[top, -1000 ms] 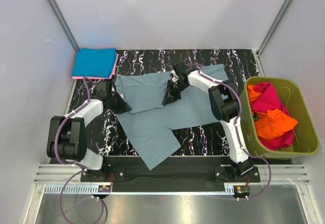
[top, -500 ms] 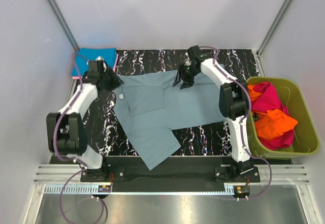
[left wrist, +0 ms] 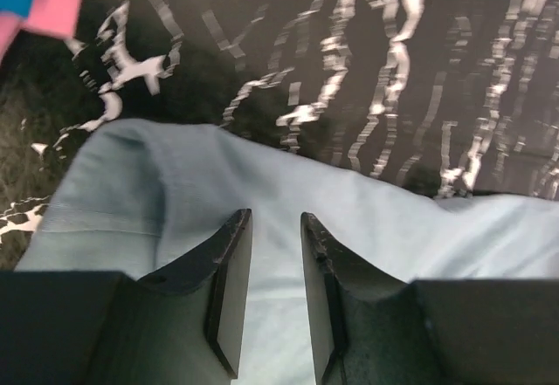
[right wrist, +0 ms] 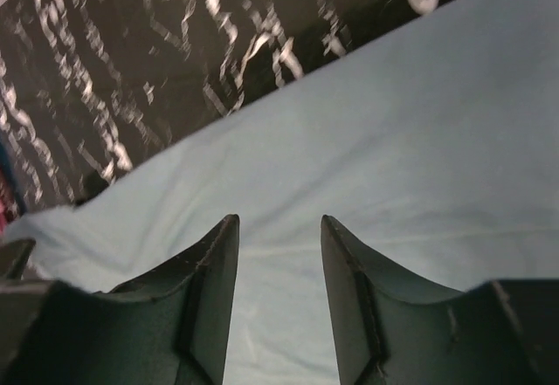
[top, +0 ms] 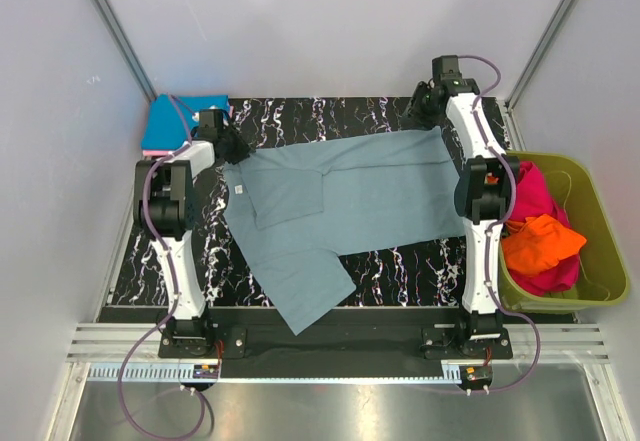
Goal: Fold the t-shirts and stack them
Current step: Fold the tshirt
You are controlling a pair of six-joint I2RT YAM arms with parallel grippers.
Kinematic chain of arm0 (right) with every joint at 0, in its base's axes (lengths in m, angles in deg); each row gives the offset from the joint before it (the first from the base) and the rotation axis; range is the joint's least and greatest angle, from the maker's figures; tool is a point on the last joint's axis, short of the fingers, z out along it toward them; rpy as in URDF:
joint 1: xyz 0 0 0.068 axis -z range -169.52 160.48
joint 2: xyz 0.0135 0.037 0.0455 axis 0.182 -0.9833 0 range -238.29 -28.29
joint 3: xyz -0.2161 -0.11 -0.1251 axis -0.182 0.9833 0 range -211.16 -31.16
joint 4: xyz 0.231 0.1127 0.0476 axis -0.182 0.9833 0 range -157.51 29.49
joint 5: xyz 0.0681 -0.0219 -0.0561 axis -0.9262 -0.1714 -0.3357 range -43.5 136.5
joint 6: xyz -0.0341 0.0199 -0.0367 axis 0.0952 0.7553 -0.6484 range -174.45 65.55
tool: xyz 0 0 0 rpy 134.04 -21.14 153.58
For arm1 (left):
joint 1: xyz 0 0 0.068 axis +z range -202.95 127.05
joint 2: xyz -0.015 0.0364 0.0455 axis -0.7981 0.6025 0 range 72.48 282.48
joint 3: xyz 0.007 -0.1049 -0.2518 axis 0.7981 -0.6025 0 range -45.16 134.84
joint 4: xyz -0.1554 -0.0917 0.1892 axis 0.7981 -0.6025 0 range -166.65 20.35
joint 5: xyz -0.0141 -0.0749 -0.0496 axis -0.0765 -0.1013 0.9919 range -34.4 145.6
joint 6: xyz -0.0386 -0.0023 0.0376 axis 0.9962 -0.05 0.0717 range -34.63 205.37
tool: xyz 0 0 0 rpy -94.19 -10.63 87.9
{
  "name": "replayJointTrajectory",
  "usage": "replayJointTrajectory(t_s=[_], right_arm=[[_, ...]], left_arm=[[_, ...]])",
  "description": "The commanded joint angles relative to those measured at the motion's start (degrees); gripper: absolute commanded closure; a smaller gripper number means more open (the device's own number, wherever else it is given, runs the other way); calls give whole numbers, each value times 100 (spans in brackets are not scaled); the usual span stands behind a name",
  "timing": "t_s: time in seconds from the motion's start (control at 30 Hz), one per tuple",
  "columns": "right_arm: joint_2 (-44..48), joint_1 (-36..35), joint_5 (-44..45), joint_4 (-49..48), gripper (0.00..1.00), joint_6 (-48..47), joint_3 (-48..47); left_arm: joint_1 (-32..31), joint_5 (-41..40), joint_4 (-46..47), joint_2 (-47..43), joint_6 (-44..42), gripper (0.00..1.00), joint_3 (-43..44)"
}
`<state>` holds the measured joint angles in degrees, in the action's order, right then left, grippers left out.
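Soft, even light fills the overhead view. The white walls [top: 330, 21] glow, and the arms [top: 478, 151] throw only faint shadows on the grey-blue t-shirt [top: 360, 196]. The metal strip [top: 330, 401] along the bottom edge carries a dull sheen. Both wrist views are dimmer and smeared: the marbled table [left wrist: 393, 53] streaks, and the fingers [left wrist: 231, 293] at the bottom are dark near-silhouettes.

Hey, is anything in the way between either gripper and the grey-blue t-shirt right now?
Nothing visible. The left gripper hangs open right over the grey-blue t-shirt at its far left corner, and the right gripper hangs open over its far right edge. In both wrist views only that cloth shows in the gap.
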<state>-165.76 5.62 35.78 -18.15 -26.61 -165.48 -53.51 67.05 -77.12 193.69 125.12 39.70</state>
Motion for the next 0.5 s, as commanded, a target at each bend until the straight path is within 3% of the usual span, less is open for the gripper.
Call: replayJointTrajectory(t_s=[0.0, 0.2, 0.47], right_arm=[[-473, 46, 483, 91, 53, -15, -550], [-1097, 363, 843, 100, 56, -67, -1139], [-1871, 706, 1001, 82, 49, -270, -1729]], left_arm=[[249, -160, 255, 113, 226, 67, 277], [556, -19, 61, 403, 209, 67, 338], [794, 349, -88, 658, -11, 67, 707]])
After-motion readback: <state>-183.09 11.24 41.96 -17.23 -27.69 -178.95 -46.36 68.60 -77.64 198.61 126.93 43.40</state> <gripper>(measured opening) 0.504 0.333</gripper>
